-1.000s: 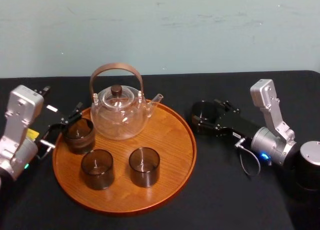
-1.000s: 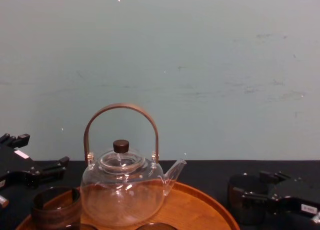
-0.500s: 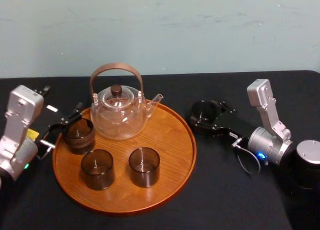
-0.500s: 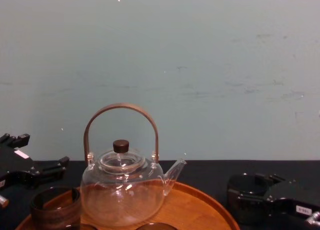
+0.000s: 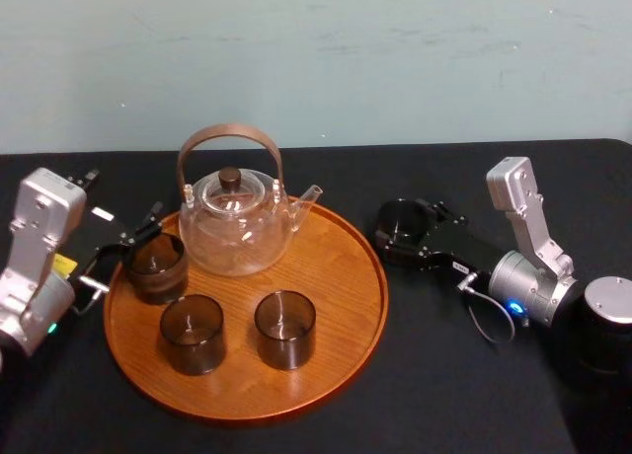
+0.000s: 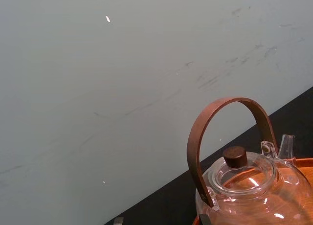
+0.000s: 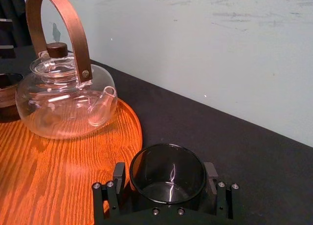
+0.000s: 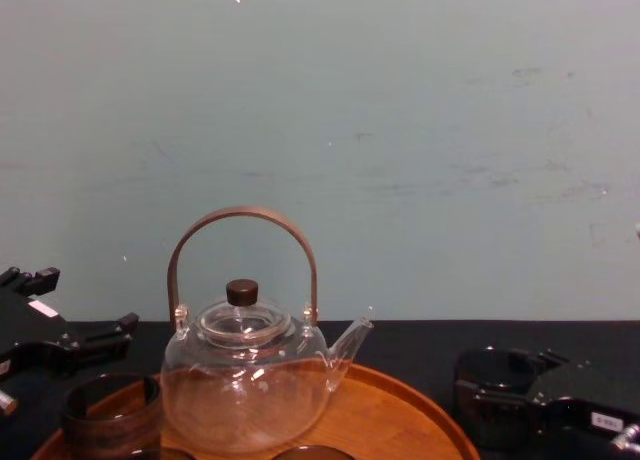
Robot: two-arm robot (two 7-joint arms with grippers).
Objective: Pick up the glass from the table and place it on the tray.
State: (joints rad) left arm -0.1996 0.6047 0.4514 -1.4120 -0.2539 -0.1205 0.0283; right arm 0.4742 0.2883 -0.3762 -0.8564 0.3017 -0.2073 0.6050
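A dark smoked glass (image 5: 402, 220) sits just right of the tray, low over the black table. My right gripper (image 5: 405, 224) is open around it. In the right wrist view its black fingers (image 7: 119, 175) are on both sides of the glass (image 7: 168, 183). The round orange-brown tray (image 5: 341, 276) holds a clear teapot (image 5: 235, 225) and three more dark glasses (image 5: 155, 266) (image 5: 193, 333) (image 5: 285, 328). My left gripper (image 5: 133, 239) rests open at the tray's left edge, its fingers behind the rear-left glass.
The teapot's brown hoop handle (image 5: 229, 138) stands tall at the tray's back. There is bare wood on the tray's right half (image 7: 63, 176) beside the teapot spout (image 7: 103, 100). A pale wall closes off the far side of the black table (image 5: 444, 375).
My right gripper and its glass have shifted slightly left toward the tray's rim. The left arm and everything on the tray have stayed still.
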